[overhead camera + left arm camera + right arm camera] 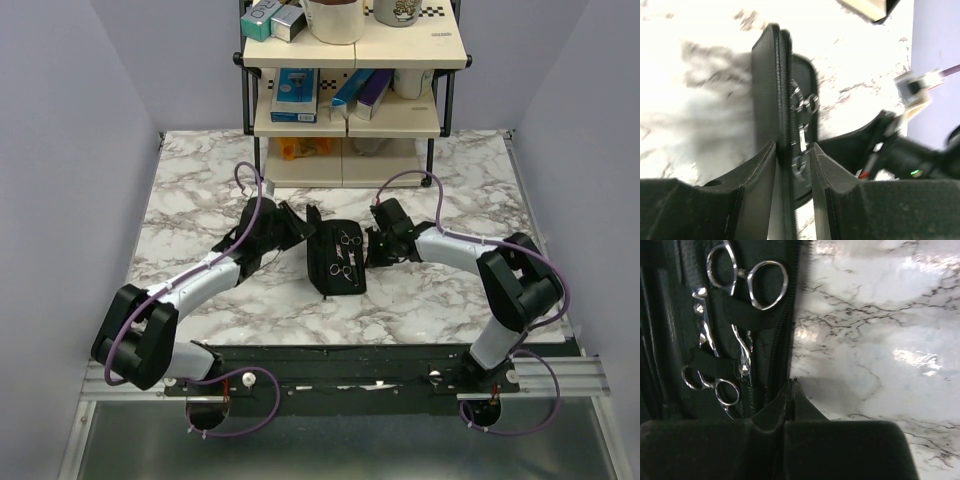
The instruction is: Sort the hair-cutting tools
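From above, we are seeing both arms reaching in over the marble table toward the open black pouch lying between them. The left gripper is meeting the pouch's raised flap, and the right gripper is sitting at its right edge. Silver scissors are lying inside the pouch. A shelf unit is standing at the far side.

Through the left wrist camera, we are looking at the left gripper straddling the upright flap, jaws narrow. One finger is lying against the flap while a sliver of gap is showing on the other side, so we cannot tell whether they are pinching it. The scissors are showing blurred beyond.

Through the right wrist camera, we are finding the right gripper with jaws pressed together, holding nothing we can see, its tip just beside the zipped edge of the pouch. Two pairs of scissors are sitting tucked under black straps.
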Robot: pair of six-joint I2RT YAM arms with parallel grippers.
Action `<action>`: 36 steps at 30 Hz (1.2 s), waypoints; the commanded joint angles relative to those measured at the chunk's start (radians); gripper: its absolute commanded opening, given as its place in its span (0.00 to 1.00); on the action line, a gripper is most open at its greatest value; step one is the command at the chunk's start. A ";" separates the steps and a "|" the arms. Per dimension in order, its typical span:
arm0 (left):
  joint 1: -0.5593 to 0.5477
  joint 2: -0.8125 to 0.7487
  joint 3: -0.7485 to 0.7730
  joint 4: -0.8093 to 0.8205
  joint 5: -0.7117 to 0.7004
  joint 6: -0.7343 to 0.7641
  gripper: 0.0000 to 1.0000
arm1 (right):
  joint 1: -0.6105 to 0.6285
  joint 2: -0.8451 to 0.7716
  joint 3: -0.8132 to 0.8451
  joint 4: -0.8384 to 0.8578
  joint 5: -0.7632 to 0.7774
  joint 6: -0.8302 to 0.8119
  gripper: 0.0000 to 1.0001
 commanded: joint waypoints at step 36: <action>0.130 0.088 -0.146 0.031 0.149 0.213 0.77 | 0.083 -0.205 -0.004 -0.197 0.176 -0.054 0.22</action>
